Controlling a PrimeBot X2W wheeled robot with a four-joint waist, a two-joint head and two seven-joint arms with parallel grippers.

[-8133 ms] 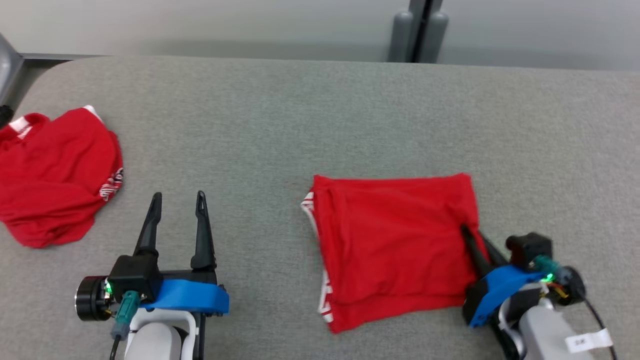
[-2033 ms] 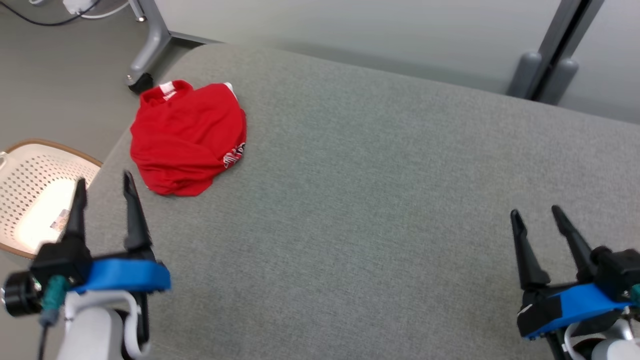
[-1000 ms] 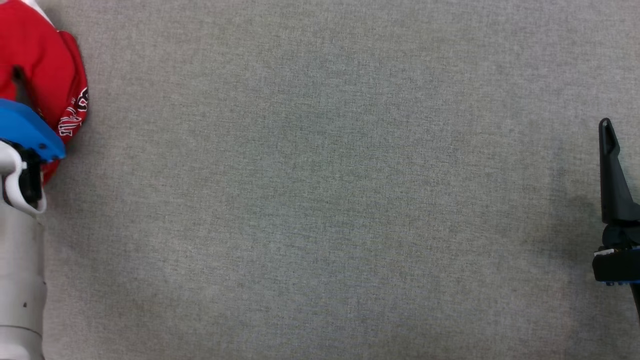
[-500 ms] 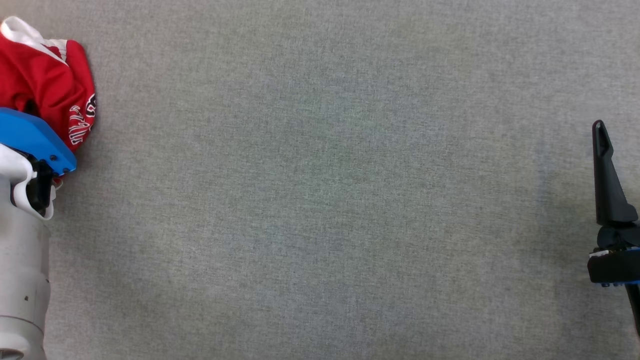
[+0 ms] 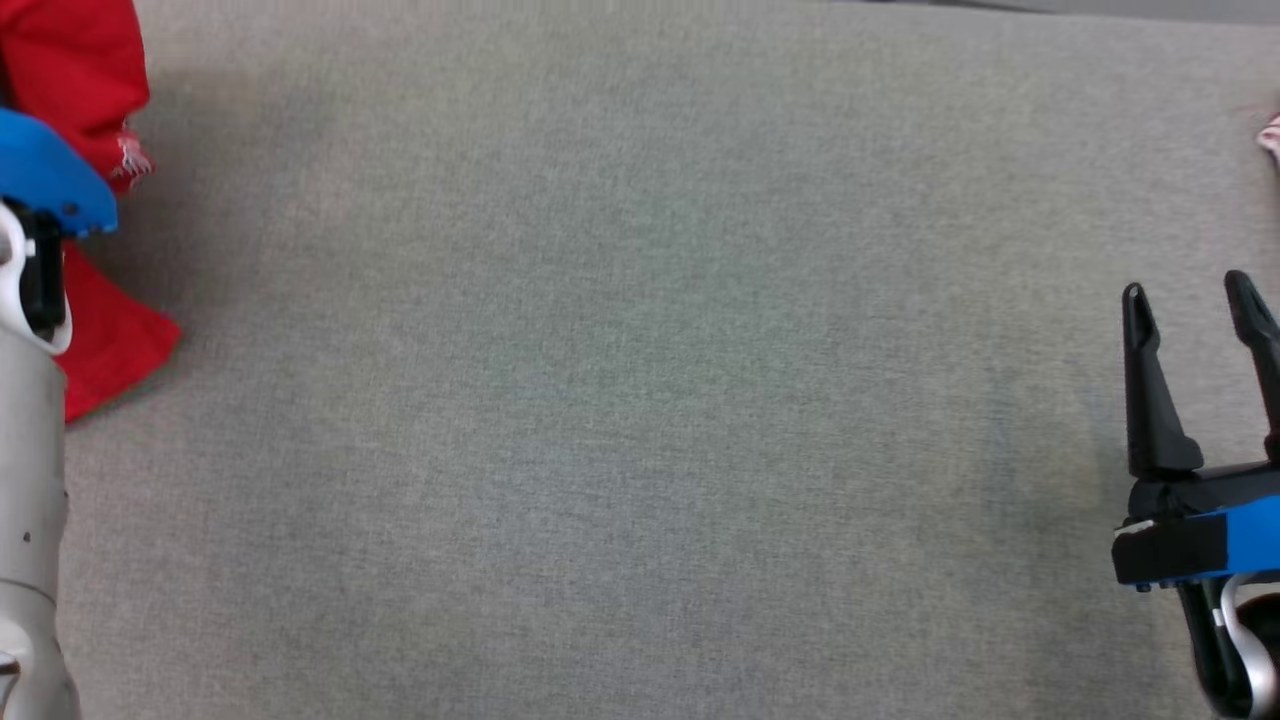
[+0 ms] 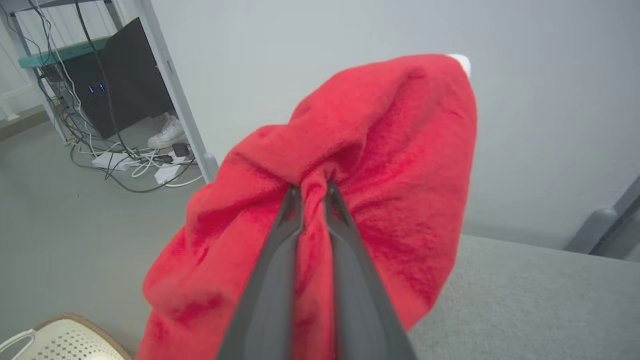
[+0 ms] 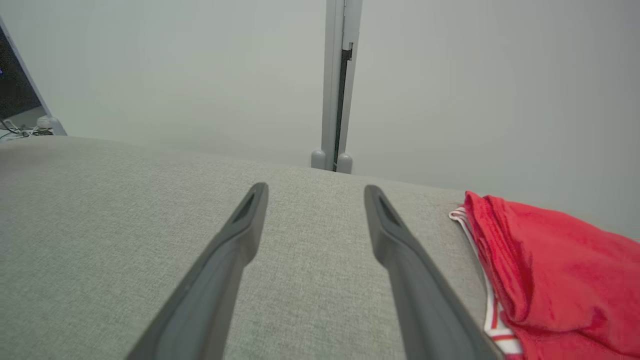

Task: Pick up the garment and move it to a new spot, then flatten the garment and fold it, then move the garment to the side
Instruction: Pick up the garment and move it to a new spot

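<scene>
The red garment (image 6: pixel 380 150) hangs bunched around the left gripper (image 6: pixel 311 192), whose fingers pinch a fold of it, at the far left of the grey table (image 5: pixel 640 400). It is crumpled, draping down in soft folds. The right gripper (image 5: pixel 1185 290) hovers spread wide, empty.

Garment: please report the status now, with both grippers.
Left gripper shut on red garment, cloth bunched between fingers. Right gripper open, holding nothing. Folded garment lies beside it, apart.
</scene>
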